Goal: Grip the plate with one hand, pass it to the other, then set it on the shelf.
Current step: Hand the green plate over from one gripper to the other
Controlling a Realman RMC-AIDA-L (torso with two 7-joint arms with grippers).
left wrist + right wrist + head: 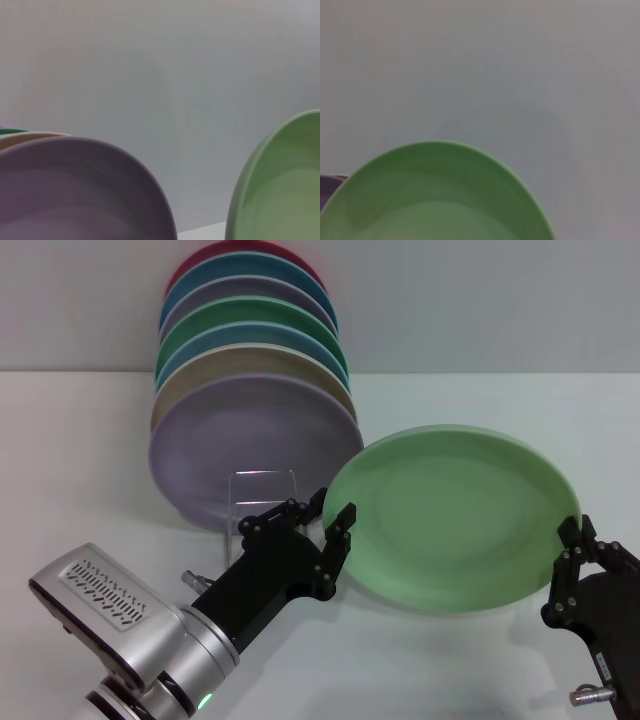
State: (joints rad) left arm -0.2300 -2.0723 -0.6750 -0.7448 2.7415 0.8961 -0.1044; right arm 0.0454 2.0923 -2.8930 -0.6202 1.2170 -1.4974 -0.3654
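While the pale green plate (455, 515) is held tilted above the white table (430, 660), its right edge is clamped between the fingers of the right gripper (572, 552). At its left edge, the left gripper (322, 525) is positioned with its fingers spread on either side of the rim, not visibly closed on it. Just behind the left gripper, the wire shelf (262, 492) is seen, on which a row of coloured plates is stacked upright, the lilac plate (240, 445) standing foremost.
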